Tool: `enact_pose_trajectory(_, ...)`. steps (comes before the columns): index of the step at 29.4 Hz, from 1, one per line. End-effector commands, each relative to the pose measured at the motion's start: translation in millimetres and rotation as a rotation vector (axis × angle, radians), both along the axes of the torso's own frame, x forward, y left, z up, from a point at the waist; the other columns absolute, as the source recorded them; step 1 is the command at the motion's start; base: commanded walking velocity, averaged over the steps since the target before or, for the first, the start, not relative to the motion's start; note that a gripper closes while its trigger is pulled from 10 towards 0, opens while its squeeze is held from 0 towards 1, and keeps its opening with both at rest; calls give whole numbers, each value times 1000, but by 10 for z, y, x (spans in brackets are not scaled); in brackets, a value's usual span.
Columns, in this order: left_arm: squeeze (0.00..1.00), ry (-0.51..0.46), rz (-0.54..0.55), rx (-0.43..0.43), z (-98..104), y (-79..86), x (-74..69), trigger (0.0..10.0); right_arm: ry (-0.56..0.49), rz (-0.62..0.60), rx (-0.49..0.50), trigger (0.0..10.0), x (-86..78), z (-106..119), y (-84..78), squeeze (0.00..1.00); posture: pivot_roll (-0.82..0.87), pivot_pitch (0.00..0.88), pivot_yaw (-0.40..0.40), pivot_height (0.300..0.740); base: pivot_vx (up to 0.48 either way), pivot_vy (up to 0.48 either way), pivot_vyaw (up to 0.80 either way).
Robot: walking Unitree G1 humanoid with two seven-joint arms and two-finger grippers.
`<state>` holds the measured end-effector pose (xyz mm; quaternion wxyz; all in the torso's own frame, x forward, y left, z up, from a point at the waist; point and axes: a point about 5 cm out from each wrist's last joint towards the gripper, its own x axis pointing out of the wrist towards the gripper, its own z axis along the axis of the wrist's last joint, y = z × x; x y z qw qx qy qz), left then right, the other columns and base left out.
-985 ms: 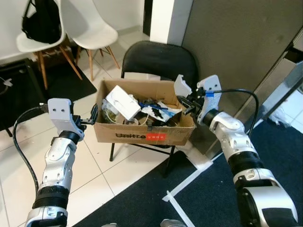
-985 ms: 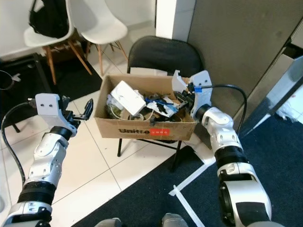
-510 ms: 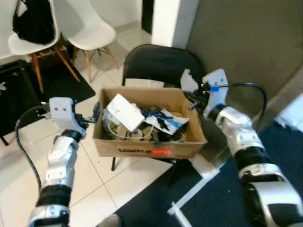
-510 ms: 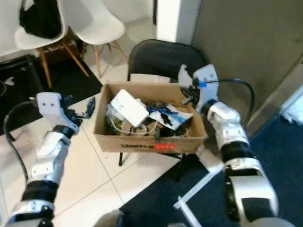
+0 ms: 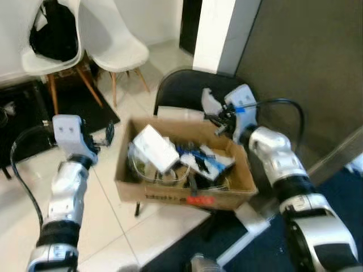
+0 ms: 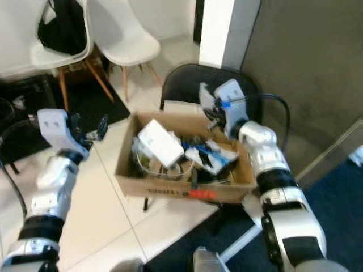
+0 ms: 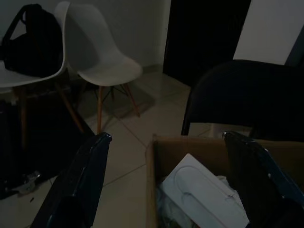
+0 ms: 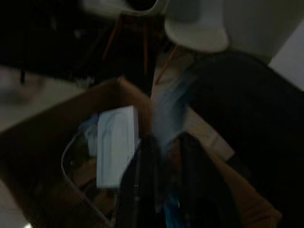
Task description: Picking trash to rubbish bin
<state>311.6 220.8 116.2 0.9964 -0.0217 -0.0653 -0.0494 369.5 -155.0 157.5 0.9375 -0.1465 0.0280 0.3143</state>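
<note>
Cardboard box [image 5: 170, 190] flanked by both arms: right gripper [image 5: 218, 119] pinching white scrap [image 5: 209, 103], left gripper [image 7: 166, 190] jaws wide.

We see a brown cardboard box [image 5: 170, 192] with a red label [image 5: 199, 200], a white packet [image 5: 156, 148] inside, a black chair [image 5: 187, 93], white chairs [image 5: 116, 45], and a black bag [image 5: 54, 35].

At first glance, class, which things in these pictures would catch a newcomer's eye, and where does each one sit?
First comes the cardboard box resting on a black chair, heaped with rubbish topped by a flat white packet. Next, the right pincer holds a pale scrap over the box's back edge, while the left pincer hangs open beside its left wall. Behind stand two white chairs, one bearing a black bag.
</note>
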Motion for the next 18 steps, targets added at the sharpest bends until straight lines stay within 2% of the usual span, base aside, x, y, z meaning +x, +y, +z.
enact_pose_trajectory(1, 0, 24, 3, -2, -48, 5, -15, 10000, 2, -8, -50, 10000, 12, 26, -5, 1000, -27, 0, -41, 740, 0, 0, 0)
enact_pose_trajectory(7, 0, 23, 1, -4, -48, -3, -12, 10000, 34, -29, -72, 10000, 26, 24, -30, 1000, -28, 0, -41, 740, 0, 0, 0)
enact_pose_trajectory(9, 0, 28, 11, -1, -53, 17, -10, 10000, 62, -46, 6, 10000, 45, 56, -95, 1000, -28, 0, -43, 740, 0, 0, 0)
enact_pose_trajectory(10, 0, 28, 11, -1, -53, 17, -10, 10000, 62, -46, 6, 10000, 45, 56, -95, 1000, -28, 0, -43, 740, 0, 0, 0)
enact_pose_trajectory(11, 0, 34, 20, 7, -60, 37, -6, 10000, 80, -58, 64, 10000, 59, 69, -154, 1000, -30, 0, -43, 740, 0, 0, 0)
enact_pose_trajectory(12, 0, 43, 30, 17, -69, 62, -1, 10000, 99, -76, 119, 10000, 71, 75, -224, 780, -30, 0, -43, 740, 0, 0, 0)
enact_pose_trajectory(13, 0, 51, 39, 26, -78, 90, 3, 10000, 120, -85, 183, 10000, 75, 82, -304, 0, -30, 0, -43, 740, 0, 0, 0)
enact_pose_trajectory(15, 0, 65, 52, 43, -91, 141, 7, 10000, 144, -87, 273, 10000, 69, 96, -419, 0, -28, 0, -42, 740, 0, 0, 0)
enact_pose_trajectory(16, 0, 65, 52, 43, -91, 141, 7, 10000, 144, -87, 273, 10000, 69, 96, -419, 0, -28, 0, -42, 740, 0, 0, 0)
enact_pose_trajectory(17, 0, 100, 88, 79, -137, 256, 4, 10000, 179, 4, 390, 10000, -12, 96, -548, 0, -28, 0, -42, 740, 0, 0, 0)
enact_pose_trajectory(18, 0, 100, 88, 79, -137, 256, 4, 10000, 179, 4, 390, 10000, -12, 96, -548, 0, -28, 0, -42, 740, 0, 0, 0)
